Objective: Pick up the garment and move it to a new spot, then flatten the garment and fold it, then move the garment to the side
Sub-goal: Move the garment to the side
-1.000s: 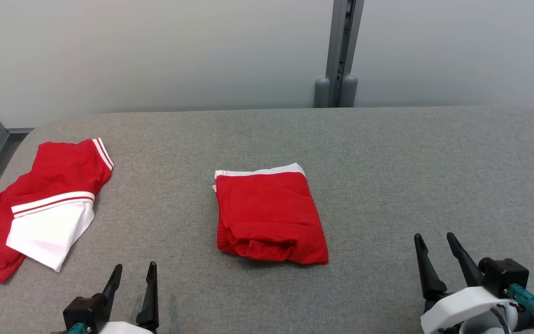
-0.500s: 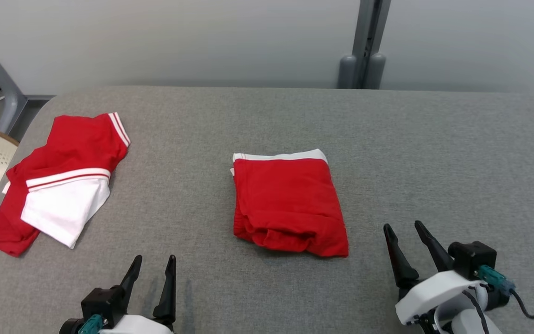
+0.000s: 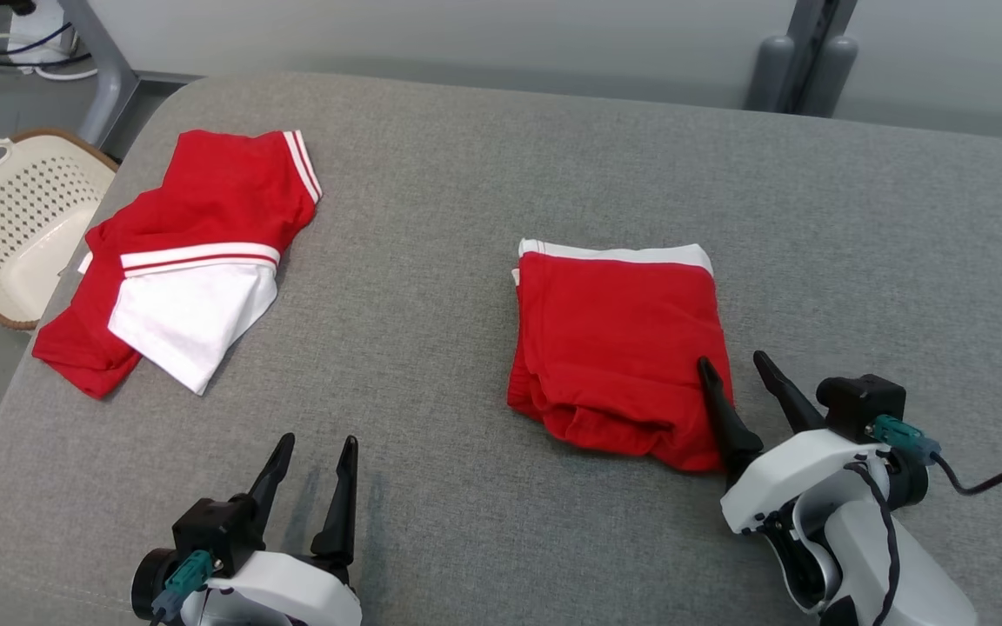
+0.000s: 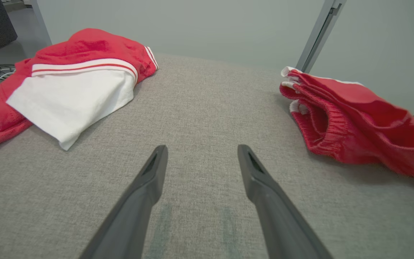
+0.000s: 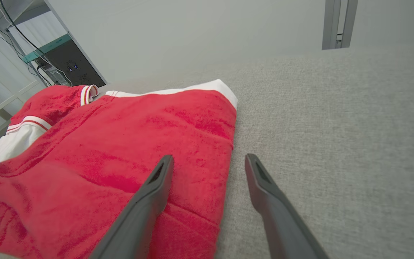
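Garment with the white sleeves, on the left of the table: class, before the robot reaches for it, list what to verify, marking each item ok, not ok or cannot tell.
1. Left end effector open and empty: ok.
2. Right end effector open: ok, fingers apart, one over the edge of the folded red bundle.
3. Nothing lying on the garment: ok.
4. An end effector at the garment: not ok, the left one is apart from it.
5. Garment flat: not ok, it lies crumpled.
6. Bare table between garment and bundle for a new spot: ok.
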Controlling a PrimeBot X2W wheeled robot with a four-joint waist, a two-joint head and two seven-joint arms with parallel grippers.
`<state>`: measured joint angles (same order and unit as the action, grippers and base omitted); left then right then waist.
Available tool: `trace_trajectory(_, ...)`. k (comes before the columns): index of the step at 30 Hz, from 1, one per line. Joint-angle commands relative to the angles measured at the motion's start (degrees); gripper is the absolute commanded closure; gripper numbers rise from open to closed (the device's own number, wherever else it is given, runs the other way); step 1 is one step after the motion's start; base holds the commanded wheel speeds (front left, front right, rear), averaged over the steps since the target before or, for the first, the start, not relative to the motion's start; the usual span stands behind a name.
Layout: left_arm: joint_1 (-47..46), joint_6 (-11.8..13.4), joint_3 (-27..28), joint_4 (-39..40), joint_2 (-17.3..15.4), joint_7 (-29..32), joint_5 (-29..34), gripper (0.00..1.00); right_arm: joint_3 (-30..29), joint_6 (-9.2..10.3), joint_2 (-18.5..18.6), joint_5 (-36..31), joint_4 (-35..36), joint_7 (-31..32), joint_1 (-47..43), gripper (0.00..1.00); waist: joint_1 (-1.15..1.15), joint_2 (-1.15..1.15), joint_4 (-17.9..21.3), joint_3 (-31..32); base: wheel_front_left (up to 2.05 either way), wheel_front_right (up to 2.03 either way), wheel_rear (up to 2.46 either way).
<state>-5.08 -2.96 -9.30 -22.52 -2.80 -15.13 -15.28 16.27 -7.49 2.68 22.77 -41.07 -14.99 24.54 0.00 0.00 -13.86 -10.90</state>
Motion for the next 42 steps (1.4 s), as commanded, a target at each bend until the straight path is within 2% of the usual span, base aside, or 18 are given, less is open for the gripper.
trace_trajectory(1,-1.0,0.1,-0.1,0.2,-0.2,0.0,-0.4,0.00,0.0,-0.01,0.4,1.0,-1.3,-0.3,1.1,0.00,0.00,0.00,-1.1,-1.2,0.00,0.00,0.00)
trace_trajectory(5,-1.6,0.2,-0.5,0.0,-0.2,0.0,-1.2,0.00,0.6,-0.01,0.4,3.0,-7.1,-0.3,3.8,0.00,0.00,0.00,-2.1,-2.3,0.00,0.00,0.00)
trace_trajectory(8,-1.7,0.2,-0.8,0.0,-0.2,0.0,-1.4,0.00,3.1,-0.08,0.2,5.4,-10.3,-0.1,4.8,0.00,0.00,0.00,-2.6,-2.6,0.00,0.00,0.00)
trace_trajectory(9,-1.6,0.3,-0.8,0.0,-0.2,0.0,-1.4,0.00,4.1,-0.08,0.0,6.5,-11.1,-0.1,5.1,0.06,0.00,0.00,-2.6,-2.7,0.00,0.00,0.00)
trace_trajectory(10,-1.5,0.3,-0.8,0.0,-0.2,0.0,-1.4,0.00,4.9,-0.08,-0.1,7.6,-11.8,0.0,5.3,0.50,0.00,0.00,-2.6,-2.7,0.00,0.00,0.00)
trace_trajectory(11,-1.5,0.4,-0.7,0.1,-0.2,0.0,-1.4,0.00,5.7,-0.08,-0.1,8.2,-12.2,0.0,5.5,0.82,0.00,0.00,-2.5,-2.7,0.00,0.00,0.00)
trace_trajectory(12,-1.5,0.4,-0.6,0.1,-0.2,0.0,-1.4,0.00,6.3,-0.08,-0.1,8.7,-12.5,0.0,5.8,1.00,0.00,0.00,-2.4,-2.7,0.00,0.00,0.00)
trace_trajectory(17,-1.8,0.4,-0.1,0.1,-0.2,0.0,-0.7,0.00,7.3,-0.05,0.3,10.0,-12.2,0.0,7.0,1.00,0.00,0.00,-0.3,-2.4,0.00,0.00,0.00)
trace_trajectory(21,-1.9,-0.2,0.3,-0.2,-0.2,0.0,-0.3,0.00,6.1,0.00,0.6,9.3,-10.8,-0.1,6.1,1.00,0.00,0.00,3.2,-1.3,0.00,0.00,0.00)
trace_trajectory(28,-2.6,-0.6,0.5,0.1,-0.2,0.0,0.7,0.00,4.0,0.00,0.4,7.8,-8.8,-0.1,4.2,1.00,0.00,0.00,12.4,0.1,0.00,0.00,0.00)
trace_trajectory(29,-2.6,-0.6,0.5,0.1,-0.2,0.0,0.7,0.00,4.0,0.00,0.4,7.8,-8.8,-0.1,4.2,1.00,0.00,0.00,12.4,0.1,0.00,0.00,0.00)
trace_trajectory(36,-3.3,-1.3,0.9,0.1,-0.2,0.0,1.9,0.00,3.1,-0.01,0.4,6.0,-8.1,-0.1,3.4,1.00,0.00,0.00,23.4,-0.3,0.00,0.00,0.00)
trace_trajectory(42,-4.2,-2.0,0.1,0.2,-0.2,0.0,3.4,0.00,3.0,-0.01,0.3,5.5,-7.4,-0.1,3.1,1.00,0.00,0.00,31.2,-1.2,0.00,0.00,0.00)
